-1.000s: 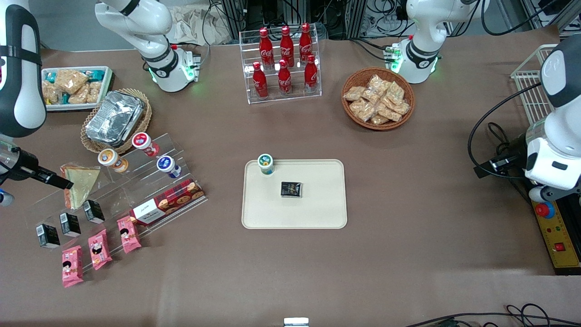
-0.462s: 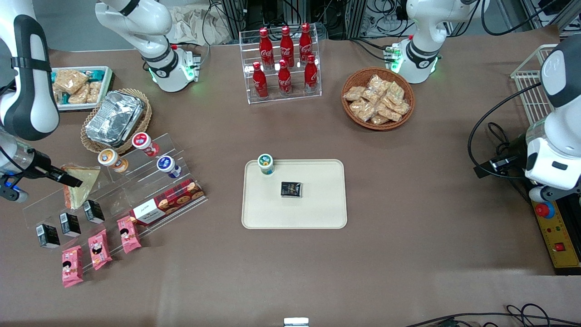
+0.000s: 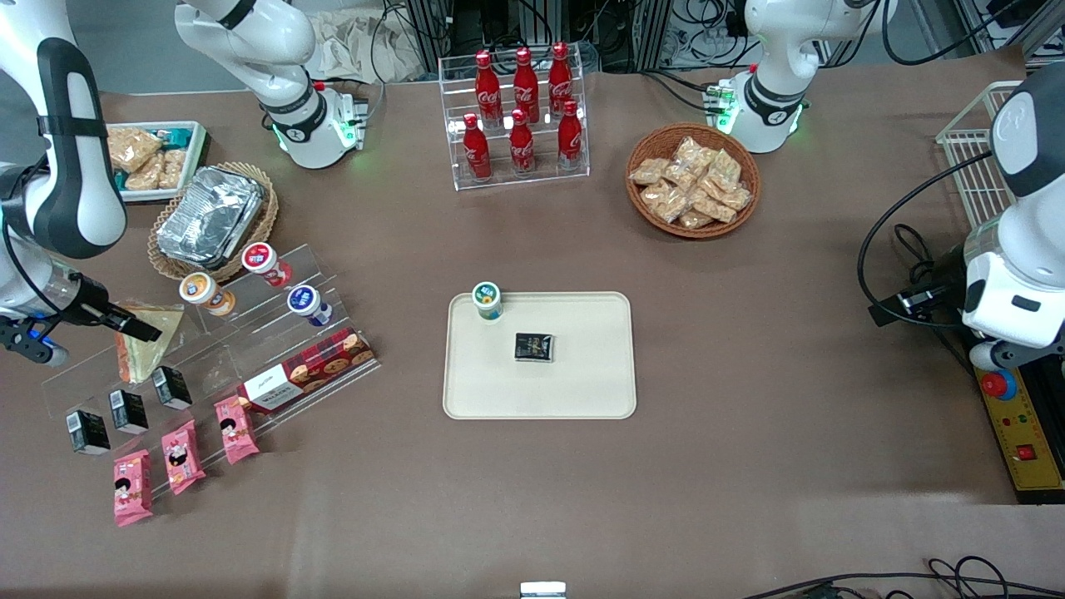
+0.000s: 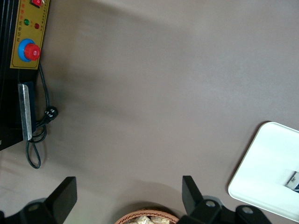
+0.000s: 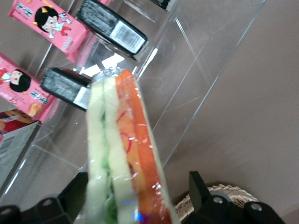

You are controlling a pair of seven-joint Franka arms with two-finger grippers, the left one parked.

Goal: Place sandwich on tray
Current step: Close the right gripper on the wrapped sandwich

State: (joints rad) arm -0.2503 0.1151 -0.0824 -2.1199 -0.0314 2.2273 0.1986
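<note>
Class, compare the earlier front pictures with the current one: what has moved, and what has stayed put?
The claw has slid in over the sandwich on the clear stand, its fingers now astride the wedge, open, not yet gripping. The sandwich has not moved. The tray, still without the sandwich, is unchanged.

The red bottles (image 3: 522, 108) carry Coca-Cola script; the biscuit box (image 3: 306, 370) reads Walkers.
</note>
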